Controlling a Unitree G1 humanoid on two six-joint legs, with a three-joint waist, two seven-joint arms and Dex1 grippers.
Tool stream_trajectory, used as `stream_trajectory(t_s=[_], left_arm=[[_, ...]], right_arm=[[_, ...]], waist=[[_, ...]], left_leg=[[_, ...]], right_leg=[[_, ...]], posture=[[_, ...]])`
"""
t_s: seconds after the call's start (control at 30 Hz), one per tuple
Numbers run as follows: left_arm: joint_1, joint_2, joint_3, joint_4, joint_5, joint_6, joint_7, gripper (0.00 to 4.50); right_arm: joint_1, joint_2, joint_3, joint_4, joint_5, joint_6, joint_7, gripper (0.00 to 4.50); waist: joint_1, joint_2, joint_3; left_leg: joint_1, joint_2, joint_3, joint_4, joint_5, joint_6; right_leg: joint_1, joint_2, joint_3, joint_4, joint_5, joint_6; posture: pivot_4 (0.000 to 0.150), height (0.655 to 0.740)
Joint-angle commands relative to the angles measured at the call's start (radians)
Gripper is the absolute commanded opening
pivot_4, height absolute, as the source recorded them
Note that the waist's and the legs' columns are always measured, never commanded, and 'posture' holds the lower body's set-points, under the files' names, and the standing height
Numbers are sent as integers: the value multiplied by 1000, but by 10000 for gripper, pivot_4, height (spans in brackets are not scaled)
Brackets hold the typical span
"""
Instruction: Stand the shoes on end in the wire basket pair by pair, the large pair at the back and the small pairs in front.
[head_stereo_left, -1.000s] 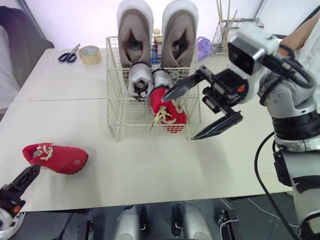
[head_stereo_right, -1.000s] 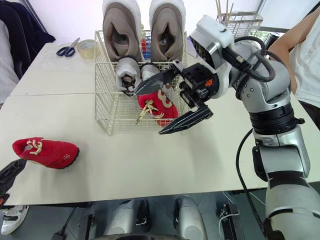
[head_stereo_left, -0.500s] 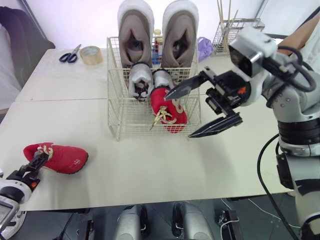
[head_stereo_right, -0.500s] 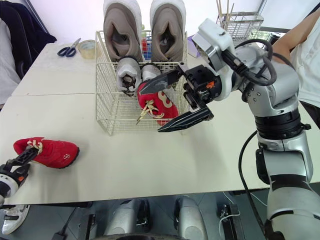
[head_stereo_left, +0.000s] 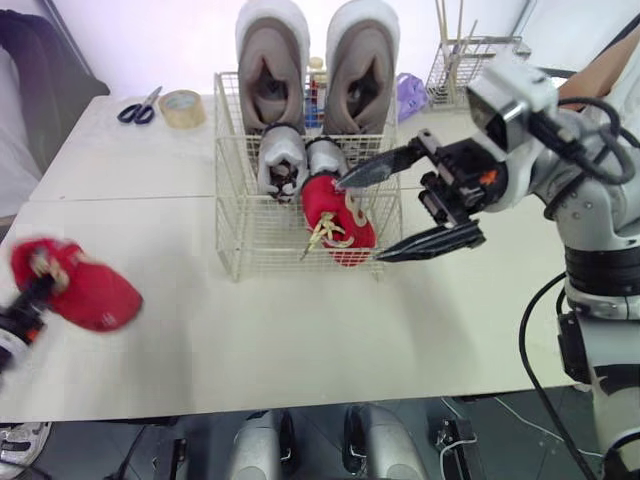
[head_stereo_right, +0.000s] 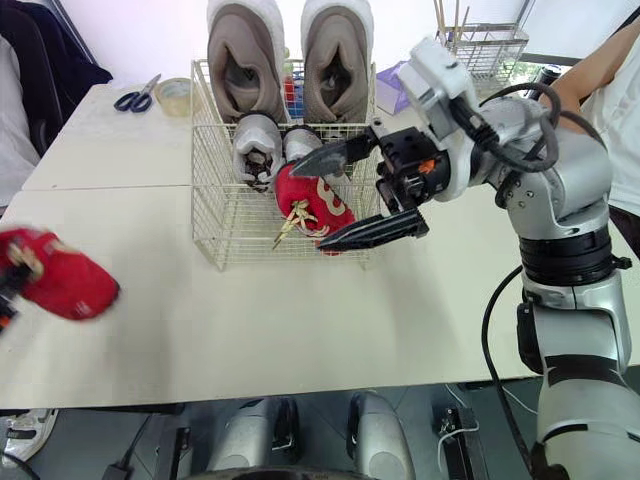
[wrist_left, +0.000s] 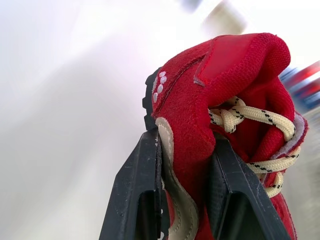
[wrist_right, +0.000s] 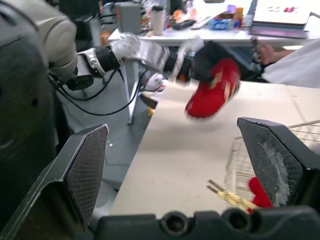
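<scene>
Currently a red shoe (wrist_left: 225, 75) is clamped between the jaws of the left gripper (wrist_left: 184, 145), which are closed on the side of the shoe just beside its cream laces. It is held up over the left edge of the tabletop (head_stereo_left: 300, 330), well apart from the basket (head_stereo_left: 232, 230), and is seen blurred from the head.

The jaws of the right gripper (wrist_right: 172, 130) are spread wide and nothing is held between them. This gripper is placed at the front right corner of the basket, with one finger reaching over the rim and the other set lower, along the front wall.

Inside the basket, the large pair (head_stereo_left: 268, 60) is stood on end at the back, openings turned toward the robot. The grey pair (head_stereo_left: 280, 160) is stood just in front of it. A second red shoe (head_stereo_left: 340, 220) is leaned in the front right part, its laces hanging out through the wire.

Scissors (head_stereo_left: 137, 105) and a tape roll (head_stereo_left: 180, 108) are laid on the far left of the tabletop. A person's arm (head_stereo_left: 610, 60) is seen at the far right.
</scene>
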Motion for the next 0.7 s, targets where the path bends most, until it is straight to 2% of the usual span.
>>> stream_trajectory(t_s=[0.03,0.07,0.13,0.23,0.3,0.4,0.6,0.7], left_arm=[[-178,215,4,-128,23,-49,-79,9837],[-213,245,-17,-131,30,-47,-82,9837],[-299,306,-185,-202,144,-68,-121,9837],[-417,308,-375,-255,259,-102,-143,9837],[-502,235,-509,-261,357,-148,-149,9837],[-574,108,-692,-248,583,-227,-183,9837],[-604,-93,-852,-214,870,-363,-218,9837],[-558,-188,-904,-215,996,-420,-204,9837]], right_arm=[[-43,-21,-75,41,-1,1,-40,45000],[-45,-22,-80,49,-4,0,-44,45000],[-54,-32,-88,83,-30,-15,-64,45000],[-63,-48,-93,118,-62,-33,-75,45000],[-71,-56,-102,122,-62,-24,-81,45000],[-77,-64,-113,103,-51,3,-94,45000],[-76,-87,-134,66,-33,50,-124,45000],[-73,-105,-152,51,-19,76,-132,45000]], waist=[[4,0,0],[1,1,0],[-4,8,-2],[-8,11,-2],[-8,10,-1],[-3,9,0],[0,8,0],[7,7,0]], left_leg=[[0,0,0,0,0,0],[0,-1,0,1,0,0],[0,-3,3,0,-2,3],[1,-4,8,-1,-2,6],[0,-1,10,-1,0,8],[0,3,11,-1,3,4],[1,5,12,0,4,3],[1,5,12,1,3,3]], right_leg=[[0,0,-1,-1,0,0],[1,-1,-1,-1,0,0],[3,-3,0,-3,1,0],[5,-3,1,-2,2,4],[3,1,2,-1,3,5],[2,10,2,0,4,8],[1,12,3,1,4,8],[2,12,3,1,5,8]], posture=[[1500,7400],[1500,7400],[1500,7400],[1500,7400],[1500,7400],[1500,7400],[1500,7400],[1500,7400]])
